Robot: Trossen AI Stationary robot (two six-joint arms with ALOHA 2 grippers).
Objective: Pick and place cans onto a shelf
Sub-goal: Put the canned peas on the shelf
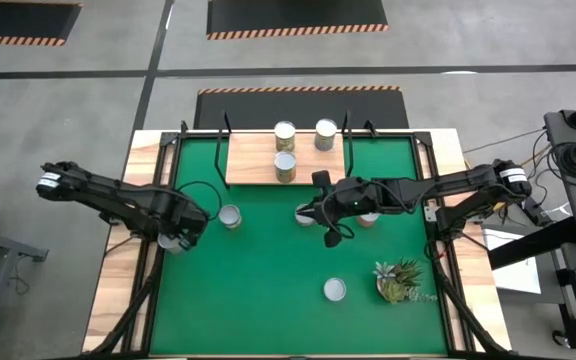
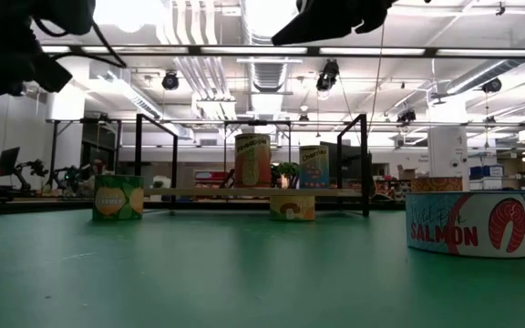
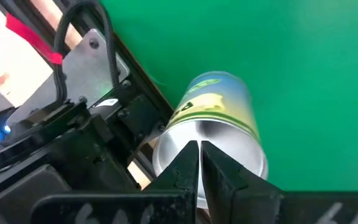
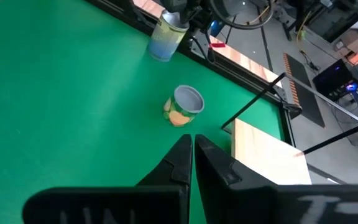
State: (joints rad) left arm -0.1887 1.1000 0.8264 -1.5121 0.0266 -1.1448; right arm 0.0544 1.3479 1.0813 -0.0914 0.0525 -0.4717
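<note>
Three cans (image 1: 285,132) (image 1: 325,133) (image 1: 285,166) stand on the light-wood shelf (image 1: 253,160) at the mat's far side. Several more cans stand on the green mat: one left of centre (image 1: 230,216), two by my right arm (image 1: 305,213) (image 1: 368,217), and a salmon can (image 1: 335,290) near the front. My left gripper (image 3: 199,149) is shut and hangs above a blue-green can (image 3: 219,118) at the mat's left edge. My right gripper (image 4: 190,142) is shut and empty above the mat's middle (image 1: 334,237).
A small leafy plant (image 1: 398,280) stands at the front right of the mat. Black brackets (image 1: 349,135) rise at the shelf's ends. A black rail (image 3: 135,68) runs along the mat's left edge beside the blue-green can. Bare mat (image 1: 258,290) lies at the front left.
</note>
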